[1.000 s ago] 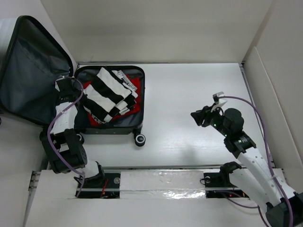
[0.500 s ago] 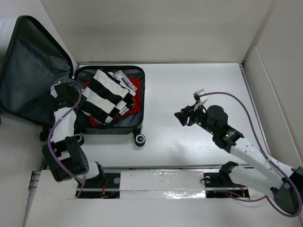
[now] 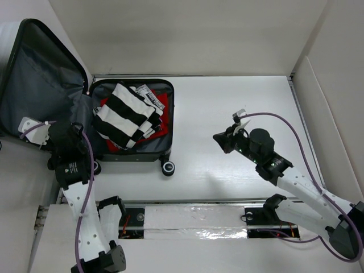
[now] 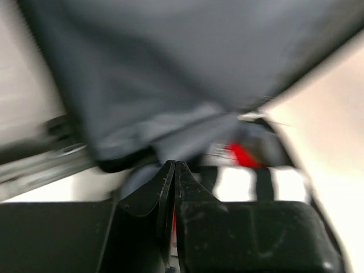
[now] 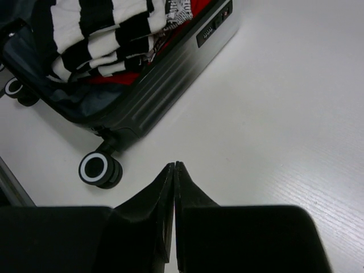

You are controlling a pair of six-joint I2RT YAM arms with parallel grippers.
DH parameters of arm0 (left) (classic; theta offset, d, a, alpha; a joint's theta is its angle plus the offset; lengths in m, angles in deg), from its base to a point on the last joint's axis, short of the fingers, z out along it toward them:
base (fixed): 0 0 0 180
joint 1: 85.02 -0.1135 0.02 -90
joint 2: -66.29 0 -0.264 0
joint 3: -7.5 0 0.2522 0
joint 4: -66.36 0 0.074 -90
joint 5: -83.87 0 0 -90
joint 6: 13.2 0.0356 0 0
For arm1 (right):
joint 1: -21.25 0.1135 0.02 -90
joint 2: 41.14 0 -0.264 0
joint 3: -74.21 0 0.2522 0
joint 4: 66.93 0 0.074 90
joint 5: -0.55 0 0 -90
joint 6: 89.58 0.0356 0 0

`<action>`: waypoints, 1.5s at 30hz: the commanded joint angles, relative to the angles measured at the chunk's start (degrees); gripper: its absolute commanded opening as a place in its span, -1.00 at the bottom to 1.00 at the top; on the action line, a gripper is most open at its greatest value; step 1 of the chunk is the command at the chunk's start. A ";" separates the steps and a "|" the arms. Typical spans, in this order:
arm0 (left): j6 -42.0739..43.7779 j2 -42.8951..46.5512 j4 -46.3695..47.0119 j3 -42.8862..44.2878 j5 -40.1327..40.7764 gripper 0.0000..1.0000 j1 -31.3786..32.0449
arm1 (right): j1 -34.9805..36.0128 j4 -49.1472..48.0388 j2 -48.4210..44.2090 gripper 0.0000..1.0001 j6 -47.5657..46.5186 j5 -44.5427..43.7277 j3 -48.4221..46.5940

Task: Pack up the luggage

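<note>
The luggage point(image 3: 136, 154) lies open at the table's left, its grey-lined lid point(image 3: 34, 85) tipped back against the wall. A folded black-and-white striped garment point(image 3: 122, 114) rests in the tray on something red point(image 3: 162, 104). My left gripper point(image 3: 77, 133) hovers shut and empty at the hinge side, under the lid point(image 4: 170, 57), its tips point(image 4: 174, 164) pointing at the blurred striped garment point(image 4: 239, 182). My right gripper point(image 3: 222, 139) is shut and empty over bare table to the right of the luggage point(image 5: 165, 79). Its tips point(image 5: 174, 165) sit near a caster wheel point(image 5: 98, 169).
White walls enclose the table at the back and on the right point(image 3: 330, 114). A caster wheel point(image 3: 168, 167) sticks out at the suitcase's near right corner. A rail with foil tape point(image 3: 193, 219) runs along the near edge between the arm bases.
My left arm has drawn back from the tray's left rim toward the near left, and its gripper has stayed shut. My right arm moved left toward the luggage and its gripper shut.
</note>
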 commanded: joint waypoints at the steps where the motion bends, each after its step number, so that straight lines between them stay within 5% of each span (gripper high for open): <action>1: -5.91 -2.21 -9.98 -1.61 17.05 -1.00 -0.57 | -0.43 -1.70 -2.10 -0.80 -1.00 1.54 -0.48; 2: -6.80 -2.47 -12.95 -1.45 19.19 -0.93 -0.57 | -0.43 -1.18 -2.37 -0.78 -1.18 1.80 -0.48; 6: -6.99 -3.96 -14.92 -0.92 25.88 -0.11 -0.57 | -0.43 -1.00 -2.37 -0.66 -1.79 4.08 -0.83; 9: -4.88 -7.65 -12.90 -0.74 31.59 0.13 -0.57 | -0.43 -1.61 -1.67 -0.73 -2.23 6.19 -0.92; 23: 3.47 -21.28 -6.14 7.97 32.66 -0.12 -2.68 | 1.85 -1.53 6.77 -0.77 -4.87 7.96 -2.94; 30: 6.28 -21.20 -4.72 8.22 27.39 -1.00 -1.81 | 1.85 -0.82 8.09 -0.76 -4.34 3.48 -3.20; 36: 16.21 -15.66 4.68 3.66 30.97 -1.00 20.58 | 1.85 -0.21 12.21 -0.76 -3.82 2.68 -4.52; 42: 13.05 -18.82 0.29 1.11 39.15 -1.00 46.04 | 1.85 0.14 14.68 -0.74 -3.64 1.19 -5.31; 45: 8.41 -22.76 -5.14 0.49 38.03 -1.00 53.73 | 1.85 0.23 14.77 -0.66 -3.55 -0.04 -5.31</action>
